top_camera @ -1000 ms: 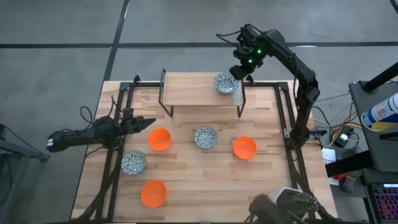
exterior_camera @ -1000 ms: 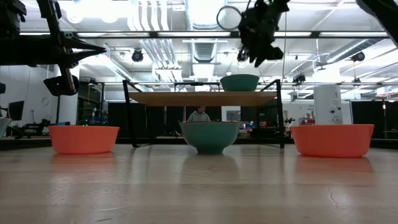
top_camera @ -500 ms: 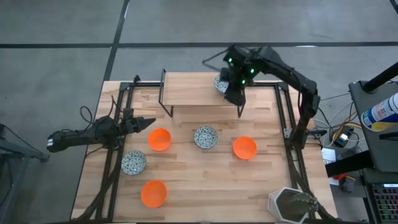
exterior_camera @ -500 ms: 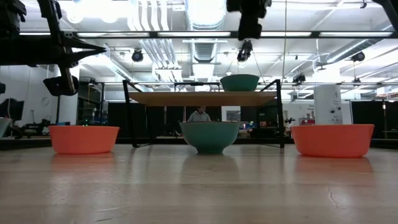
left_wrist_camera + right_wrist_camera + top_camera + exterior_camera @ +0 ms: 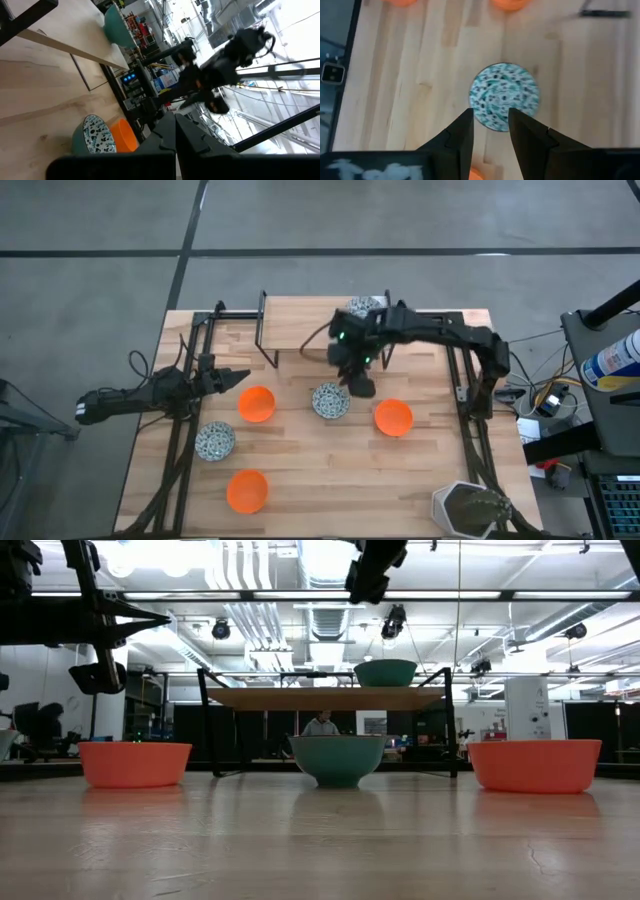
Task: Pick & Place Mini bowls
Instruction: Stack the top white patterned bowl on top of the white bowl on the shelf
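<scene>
One speckled mini bowl (image 5: 365,307) stands on the raised wooden shelf (image 5: 300,325) at the far side. A second speckled mini bowl (image 5: 330,401) stands on the table's middle, and a third (image 5: 215,441) at the near left. Three orange mini bowls (image 5: 256,404) (image 5: 393,417) (image 5: 247,490) stand on the table. My right gripper (image 5: 359,386) is open and empty, high above the table just right of the middle speckled bowl (image 5: 505,97). My left gripper (image 5: 243,377) is shut and empty, waiting at the table's left.
The shelf's black metal legs (image 5: 388,350) stand just beyond my right gripper. Black frame rails (image 5: 462,380) run along both table sides. A white hexagonal pot (image 5: 465,508) stands at the near right corner. Bare wood lies between the bowls.
My right gripper has left the speckled bowl on the shelf and gone toward the table's near edge and left, ending above the table beside the middle speckled bowl. The shelf bowl has stayed where it was.
</scene>
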`<state>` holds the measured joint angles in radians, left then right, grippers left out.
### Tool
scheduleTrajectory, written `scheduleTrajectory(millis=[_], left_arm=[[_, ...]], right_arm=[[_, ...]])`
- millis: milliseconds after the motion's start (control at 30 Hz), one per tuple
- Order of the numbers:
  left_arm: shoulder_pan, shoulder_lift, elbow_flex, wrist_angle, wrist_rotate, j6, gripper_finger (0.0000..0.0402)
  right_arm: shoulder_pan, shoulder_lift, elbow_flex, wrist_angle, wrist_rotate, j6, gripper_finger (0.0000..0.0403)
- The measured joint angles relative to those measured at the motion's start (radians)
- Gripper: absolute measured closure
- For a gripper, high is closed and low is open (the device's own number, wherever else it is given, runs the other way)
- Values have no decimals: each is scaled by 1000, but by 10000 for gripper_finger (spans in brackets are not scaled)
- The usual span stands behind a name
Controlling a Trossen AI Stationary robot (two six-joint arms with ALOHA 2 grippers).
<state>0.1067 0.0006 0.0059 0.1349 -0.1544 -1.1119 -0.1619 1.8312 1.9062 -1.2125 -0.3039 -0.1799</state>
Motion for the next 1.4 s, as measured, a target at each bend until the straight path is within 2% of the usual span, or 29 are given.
scheduleTrajectory(millis=[100, 300, 500, 1400], left_arm=[[0, 0, 0, 0, 0, 0, 401], [0, 0, 0, 0, 0, 0, 401], [0, 0, 0, 0, 0, 0, 401], [0, 0, 0, -1, 0, 0, 401]], right_arm=[[46, 10, -58, 50, 4, -17, 282], [126, 32, -173, 111, 77, -93, 282], [164, 32, -283, 217, 106, -82, 282], [199, 31, -536, 544, 124, -89, 282]])
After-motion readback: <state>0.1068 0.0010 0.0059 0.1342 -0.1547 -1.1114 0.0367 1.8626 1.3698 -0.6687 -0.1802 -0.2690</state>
